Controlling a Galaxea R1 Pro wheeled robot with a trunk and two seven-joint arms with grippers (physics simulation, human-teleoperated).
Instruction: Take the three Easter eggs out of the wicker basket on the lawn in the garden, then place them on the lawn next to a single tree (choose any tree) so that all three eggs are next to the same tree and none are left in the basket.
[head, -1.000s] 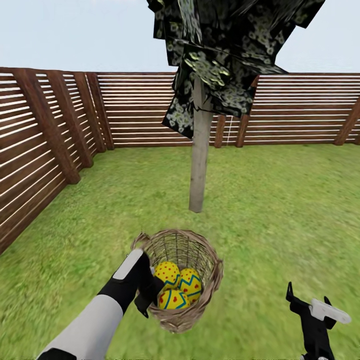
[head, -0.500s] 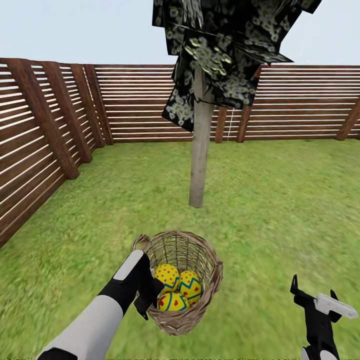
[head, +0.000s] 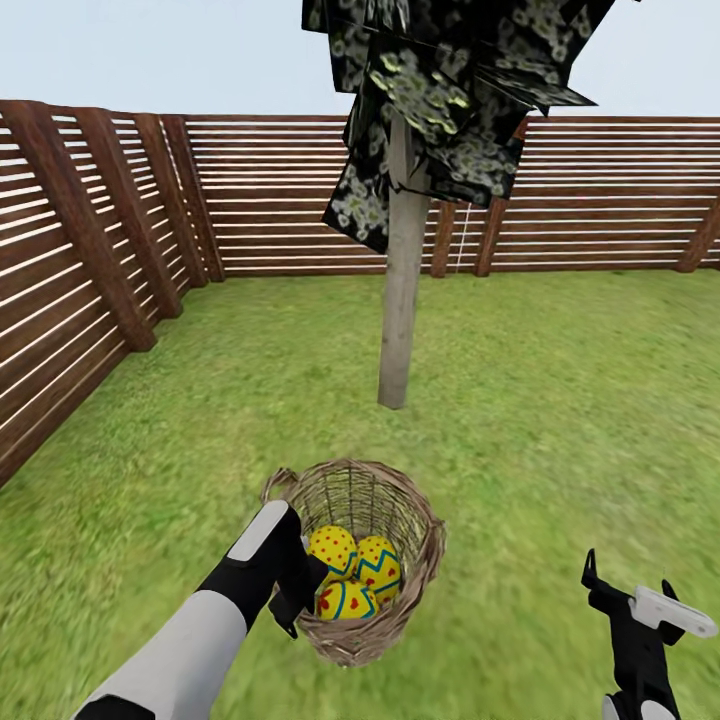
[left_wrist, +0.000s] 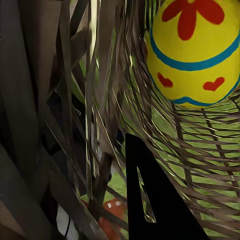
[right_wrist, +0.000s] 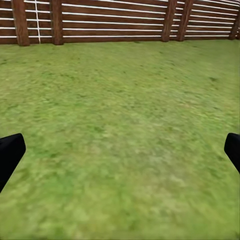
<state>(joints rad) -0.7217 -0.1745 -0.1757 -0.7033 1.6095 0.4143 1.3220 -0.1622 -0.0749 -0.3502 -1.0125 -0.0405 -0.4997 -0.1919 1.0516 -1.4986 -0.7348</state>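
Gripping the wicker basket (head: 368, 560) wall, the left hand (head: 288, 598) is clamped; the right hand (head: 640, 610) spread. 3 eggs (head: 355, 575) look smooth, rigid, likely slippery: grasp each around its middle.

Basket (head: 372, 520) mouth open from above, eggs (head: 352, 576) packed low inside; left gripper (head: 296, 590) blocks its left wall; open lawn (head: 560, 420) rightward; trunk (head: 398, 300) stands beyond.

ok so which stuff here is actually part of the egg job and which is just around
Part of the job:
- three Easter eggs
- wicker basket holding them
- tree
- lawn
- left hand, on the basket's wall
- right hand, open

Just around:
- wooden fence
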